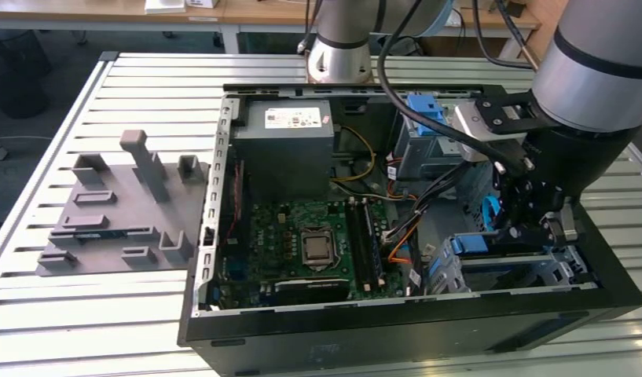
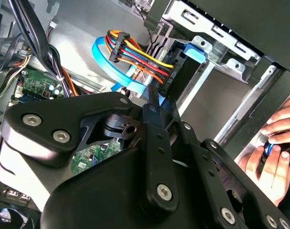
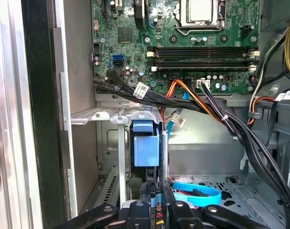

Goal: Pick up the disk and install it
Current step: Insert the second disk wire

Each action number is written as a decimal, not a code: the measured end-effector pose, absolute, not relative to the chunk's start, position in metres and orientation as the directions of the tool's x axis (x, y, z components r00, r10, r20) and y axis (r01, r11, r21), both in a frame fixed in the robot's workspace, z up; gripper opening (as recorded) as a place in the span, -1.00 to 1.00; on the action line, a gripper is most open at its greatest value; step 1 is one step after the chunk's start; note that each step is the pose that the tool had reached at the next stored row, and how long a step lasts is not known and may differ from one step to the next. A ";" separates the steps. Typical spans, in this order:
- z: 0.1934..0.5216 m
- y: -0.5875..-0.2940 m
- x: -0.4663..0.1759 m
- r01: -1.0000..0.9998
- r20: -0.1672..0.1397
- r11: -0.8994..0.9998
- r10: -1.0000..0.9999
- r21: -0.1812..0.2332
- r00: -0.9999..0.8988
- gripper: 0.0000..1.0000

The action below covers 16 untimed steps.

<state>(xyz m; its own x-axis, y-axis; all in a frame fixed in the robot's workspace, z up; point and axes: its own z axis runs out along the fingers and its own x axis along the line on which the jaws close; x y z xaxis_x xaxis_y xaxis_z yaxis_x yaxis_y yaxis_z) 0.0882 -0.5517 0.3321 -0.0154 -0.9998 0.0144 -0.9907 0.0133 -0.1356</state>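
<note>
The disk [image 3: 146,149] stands on edge in the drive cage at the front corner of the open computer case [image 1: 210,236], with its blue side rail facing the first wrist view. In the exterior view that blue rail [image 1: 476,244] shows low in the cage on the right. My gripper [image 3: 155,193] is right at the disk's outer end. Its two black fingers are drawn close together, with a thin blue strip of cable showing behind them. In the second wrist view the gripper [image 2: 160,102] points at the cage beside a bundle of coloured wires. Most of the disk's body is hidden by the cage.
Black and orange cables [image 3: 216,112] cross just beyond the cage, and a blue flat cable [image 3: 197,193] lies on the case floor. The motherboard [image 1: 310,243] fills the case middle. A grey moulded fixture [image 1: 122,212] sits on the slatted table. A person's hands [image 2: 274,143] rest outside the case.
</note>
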 end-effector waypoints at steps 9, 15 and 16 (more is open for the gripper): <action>0.334 -0.552 0.088 -0.991 0.014 0.013 -1.000 -0.136 -0.015 -0.53; 0.337 -0.552 0.088 -0.991 0.014 0.013 -1.000 -0.136 -0.015 -0.53; 0.337 -0.552 0.088 -0.991 0.014 0.013 -1.000 -0.136 -0.015 -0.53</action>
